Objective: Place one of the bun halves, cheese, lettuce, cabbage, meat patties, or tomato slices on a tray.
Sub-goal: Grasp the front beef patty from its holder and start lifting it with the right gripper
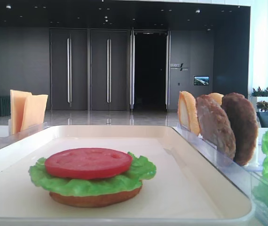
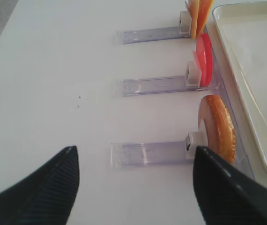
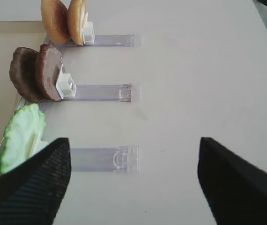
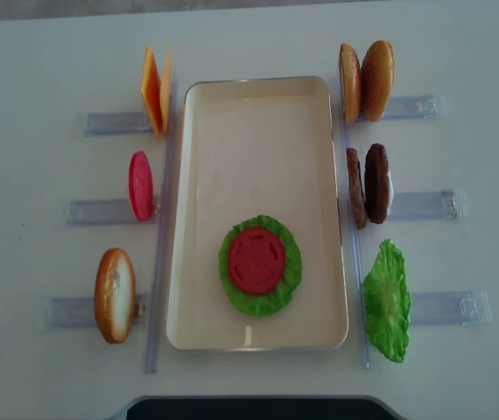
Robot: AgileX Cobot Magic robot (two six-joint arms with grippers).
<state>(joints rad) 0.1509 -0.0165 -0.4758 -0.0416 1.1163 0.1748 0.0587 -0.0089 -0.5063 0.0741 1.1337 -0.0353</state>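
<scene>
Stood upright in clear holder [image 3: 100, 92] beside tray [image 4: 258, 96]: lighter meat patty [image 3: 48, 72], well ahead-left of right gripper [image 3: 133, 183], jaws spread, empty. Left gripper [image 2: 133, 180] likewise spread, apparently empty.

Dark hall wall [image 1: 26, 66] with tall grey doors [image 1: 89, 70], ceiling spotlights, bright window [image 1: 265, 47] at right, potted plants [image 1: 262, 92], white table [image 4: 39, 70]
</scene>
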